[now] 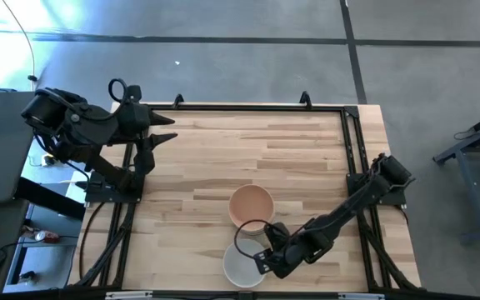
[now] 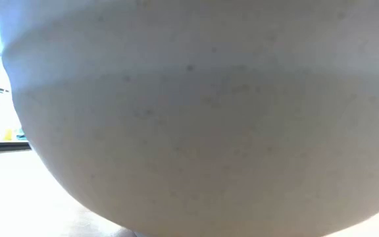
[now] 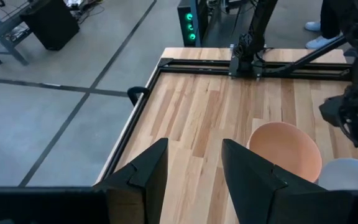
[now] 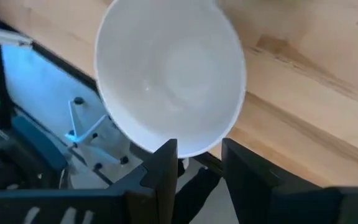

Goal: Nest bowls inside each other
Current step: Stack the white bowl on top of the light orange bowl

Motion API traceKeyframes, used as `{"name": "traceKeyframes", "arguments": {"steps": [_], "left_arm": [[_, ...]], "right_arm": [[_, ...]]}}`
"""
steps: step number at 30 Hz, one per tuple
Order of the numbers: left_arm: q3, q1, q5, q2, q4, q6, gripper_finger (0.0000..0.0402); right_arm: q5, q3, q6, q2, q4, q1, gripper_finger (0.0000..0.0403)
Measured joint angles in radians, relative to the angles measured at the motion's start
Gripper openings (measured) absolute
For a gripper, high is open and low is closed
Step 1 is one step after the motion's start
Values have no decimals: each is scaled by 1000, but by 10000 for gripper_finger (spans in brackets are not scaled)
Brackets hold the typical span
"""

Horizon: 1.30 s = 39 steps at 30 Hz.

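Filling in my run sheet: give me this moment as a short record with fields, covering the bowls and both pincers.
peach bowl: upright on the table, empty
white bowl: upright at the table edge, apart from the peach bowl
right pincer: open, at the white bowl's rim
left pincer: open, waiting near the table's left side, holding nothing
nesting: these two bowls not nested
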Motion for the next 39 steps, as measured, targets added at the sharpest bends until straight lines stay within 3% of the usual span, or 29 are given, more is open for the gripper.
{"name": "traceKeyframes", "arguments": {"steps": [11, 20, 39], "left_arm": [[0, 0, 4, -6, 0, 18, 141], [0, 0, 4, -14, 0, 18, 141], [0, -34, 19, -16, 0, 0, 140]], "right_arm": [[1, 5, 65, 20, -25, -1, 119], [-38, 5, 81, 80, 50, 0, 119], [-52, 5, 79, 83, -24, -16, 119]]}}
